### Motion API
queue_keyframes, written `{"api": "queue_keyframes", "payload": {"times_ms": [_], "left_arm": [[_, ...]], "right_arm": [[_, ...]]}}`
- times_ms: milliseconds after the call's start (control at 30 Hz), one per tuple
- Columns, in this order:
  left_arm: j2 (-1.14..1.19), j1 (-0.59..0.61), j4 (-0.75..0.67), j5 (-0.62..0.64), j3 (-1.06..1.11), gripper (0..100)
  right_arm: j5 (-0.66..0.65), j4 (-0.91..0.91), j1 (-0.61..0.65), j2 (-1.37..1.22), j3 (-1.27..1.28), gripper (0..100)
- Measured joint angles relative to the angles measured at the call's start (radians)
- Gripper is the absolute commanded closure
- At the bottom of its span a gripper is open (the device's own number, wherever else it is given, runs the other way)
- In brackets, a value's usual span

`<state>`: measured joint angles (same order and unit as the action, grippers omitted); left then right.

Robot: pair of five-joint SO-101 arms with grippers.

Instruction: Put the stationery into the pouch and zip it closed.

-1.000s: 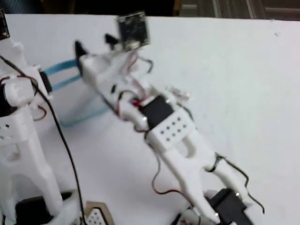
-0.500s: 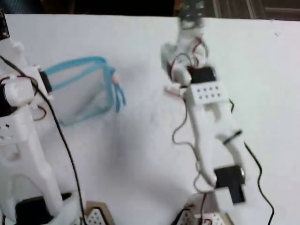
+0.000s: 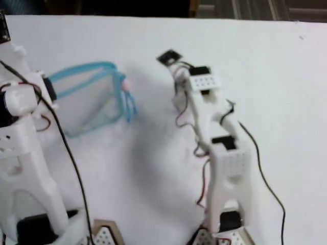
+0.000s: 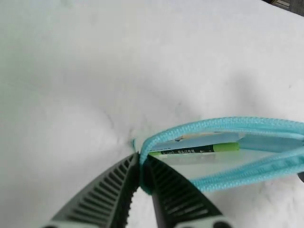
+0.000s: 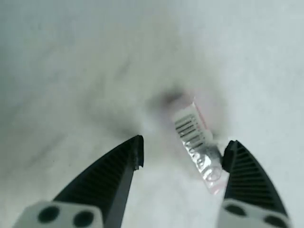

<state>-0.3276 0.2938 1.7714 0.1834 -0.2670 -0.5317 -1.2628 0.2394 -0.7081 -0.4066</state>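
The pouch (image 3: 87, 97) is clear with a light blue zipper trim and lies on the white table at the left. Its mouth gapes in the left wrist view, and a green pen (image 4: 194, 150) lies inside the pouch (image 4: 247, 142). My left gripper (image 4: 141, 167) is shut on the blue trim at the pouch's end. My right gripper (image 5: 184, 153) is open and points down at the table to the right of the pouch. A small wrapped piece of stationery with a barcode label (image 5: 195, 138) lies between its fingers, nearer one fingertip (image 5: 232, 152).
The left arm's white body (image 3: 20, 153) stands at the table's left edge. The right arm (image 3: 225, 153) runs from the near edge toward the middle. Blue zipper cords (image 3: 129, 104) trail from the pouch's right end. The table's far right half is bare white.
The right arm has swung away from over the pouch to the right, then drawn back and lowered its wrist over the table. The pouch is now uncovered. The left arm has kept still.
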Motion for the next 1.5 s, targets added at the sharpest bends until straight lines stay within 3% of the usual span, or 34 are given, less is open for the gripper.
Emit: {"api": "queue_keyframes", "payload": {"times_ms": [67,200,300,533,733,933,1167,1333,1500], "left_arm": [[0.0,0.0,0.0,0.0,0.0,98],[0.0,0.0,0.0,0.0,0.0,98],[0.0,0.0,0.0,0.0,0.0,98],[0.0,0.0,0.0,0.0,0.0,98],[0.0,0.0,0.0,0.0,0.0,98],[0.0,0.0,0.0,0.0,0.0,98],[0.0,0.0,0.0,0.0,0.0,98],[0.0,0.0,0.0,0.0,0.0,98],[0.0,0.0,0.0,0.0,0.0,98]], "right_arm": [[0.002,-0.054,-0.002,-0.081,-0.104,78.6],[0.0,-0.164,-0.005,-0.189,-0.305,99.6],[-0.005,-0.233,-0.006,-0.232,-0.433,93.7],[-0.005,-0.456,0.0,-0.245,-0.626,98.3],[0.114,-0.485,-0.015,-0.213,-0.697,98.2],[0.21,-0.485,0.011,0.074,-0.451,98.1],[0.222,-0.483,0.158,0.58,0.164,98.1],[0.249,-0.371,0.244,0.945,0.523,98.1],[0.511,-0.133,0.359,1.261,0.663,98.1]]}}
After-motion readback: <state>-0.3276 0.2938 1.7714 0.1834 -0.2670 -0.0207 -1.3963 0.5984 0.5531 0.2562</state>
